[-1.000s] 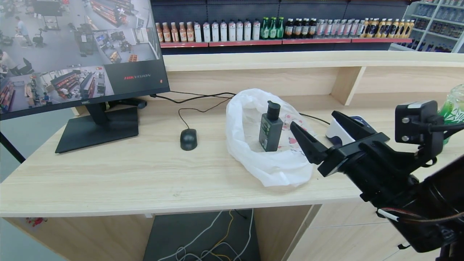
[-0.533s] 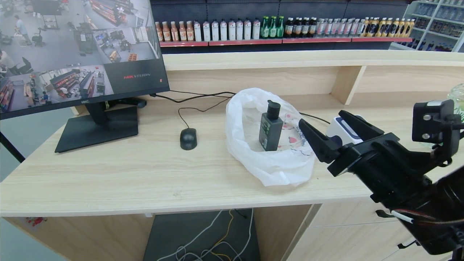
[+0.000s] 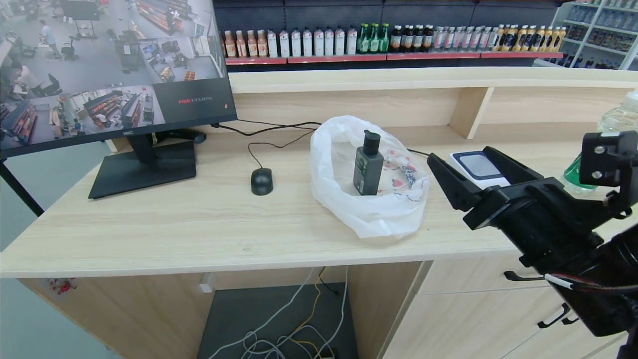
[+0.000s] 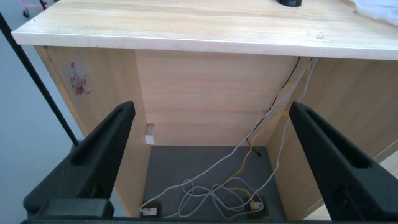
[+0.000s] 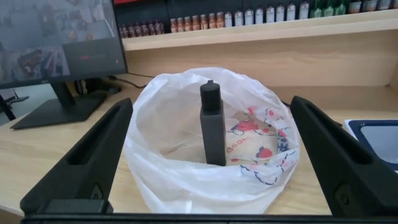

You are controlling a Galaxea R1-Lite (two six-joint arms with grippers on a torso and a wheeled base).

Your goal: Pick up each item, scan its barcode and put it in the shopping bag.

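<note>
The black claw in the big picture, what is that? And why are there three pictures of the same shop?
The claw is the robot's right gripper, its hand with two fingers. It is open and holds nothing. The big picture comes from a camera on the robot's head, looking down at a wooden counter. The other two come from little cameras on its wrists. The right wrist one looks between the fingers at a white shopping bag with a dark bottle standing inside. The left wrist one shows the left gripper, also open and empty, low down in front of the counter, facing the cables underneath. On the counter too: a barcode scanner, a mouse and a monitor.
</note>
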